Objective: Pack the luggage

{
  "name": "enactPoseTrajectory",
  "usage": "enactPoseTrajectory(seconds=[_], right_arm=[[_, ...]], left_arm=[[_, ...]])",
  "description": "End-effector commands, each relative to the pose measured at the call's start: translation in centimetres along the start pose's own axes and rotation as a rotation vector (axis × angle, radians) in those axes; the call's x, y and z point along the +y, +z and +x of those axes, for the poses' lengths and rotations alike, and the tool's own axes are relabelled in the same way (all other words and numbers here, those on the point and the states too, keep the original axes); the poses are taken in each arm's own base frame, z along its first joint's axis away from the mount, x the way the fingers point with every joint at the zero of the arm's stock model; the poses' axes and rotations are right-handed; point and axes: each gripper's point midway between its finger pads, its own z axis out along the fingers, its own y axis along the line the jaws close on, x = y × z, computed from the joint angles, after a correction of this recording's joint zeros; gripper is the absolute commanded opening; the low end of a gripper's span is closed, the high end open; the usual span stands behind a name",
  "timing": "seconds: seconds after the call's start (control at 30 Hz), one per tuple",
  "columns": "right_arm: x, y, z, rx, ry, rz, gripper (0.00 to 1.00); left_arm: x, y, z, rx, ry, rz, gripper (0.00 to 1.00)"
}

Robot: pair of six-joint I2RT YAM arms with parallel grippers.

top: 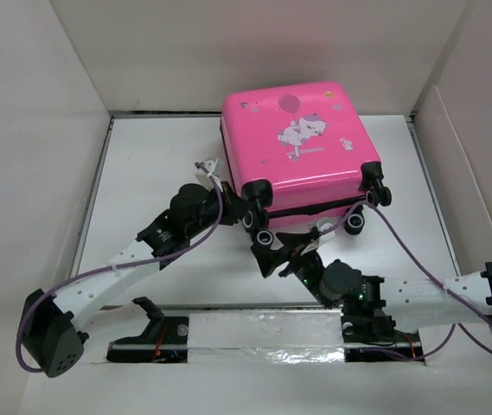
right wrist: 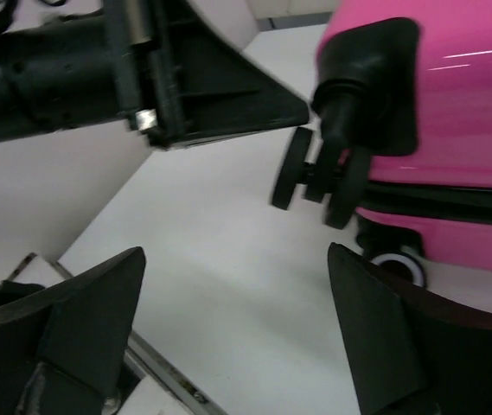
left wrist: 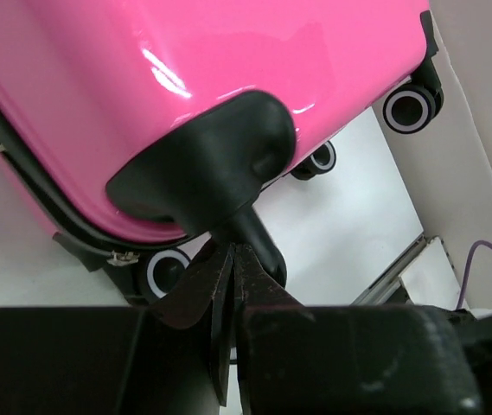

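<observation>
The luggage (top: 302, 147) is a glossy hot-pink hard-shell suitcase with a cartoon animal and balloon print. It lies flat and closed at the back middle of the table, wheels toward me. My left gripper (top: 244, 207) is shut, its tips against the black front-left wheel housing (left wrist: 220, 164) of the suitcase (left wrist: 185, 69), with nothing seen between the fingers (left wrist: 254, 277). My right gripper (top: 282, 251) is open and empty, well above the table just in front of the suitcase (right wrist: 453, 104), facing its double wheel (right wrist: 315, 177). The inside of the suitcase is hidden.
White walls box in the table (top: 159, 164) on the left, back and right. A metal rail (top: 254, 333) runs along the near edge between the arm bases. Purple cables (top: 410, 251) loop from both arms. The left gripper's body (right wrist: 185, 95) sits close beside the right gripper.
</observation>
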Motion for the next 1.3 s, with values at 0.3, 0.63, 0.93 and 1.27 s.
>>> enactPoseTrajectory(seconds=[0.3, 0.63, 0.93, 1.27], right_arm=[[-5.4, 0.6, -2.6, 0.068, -0.103, 0.063, 0.67], [-6.0, 3.8, -2.9, 0.077, -0.082, -0.018, 0.99], [-4.9, 6.2, -2.1, 0.118, -0.056, -0.172, 1.0], [-4.3, 8.1, -3.1, 0.061, -0.021, -0.25, 1.0]], left_arm=[[1.2, -1.4, 2.1, -0.005, -0.036, 0.014, 0.0], [-0.4, 0.9, 3.6, 0.061, -0.032, 0.069, 0.0], [-1.6, 2.0, 3.9, 0.047, -0.045, 0.17, 0.0], [-2.5, 1.7, 4.0, 0.005, -0.045, 0.259, 0.0]])
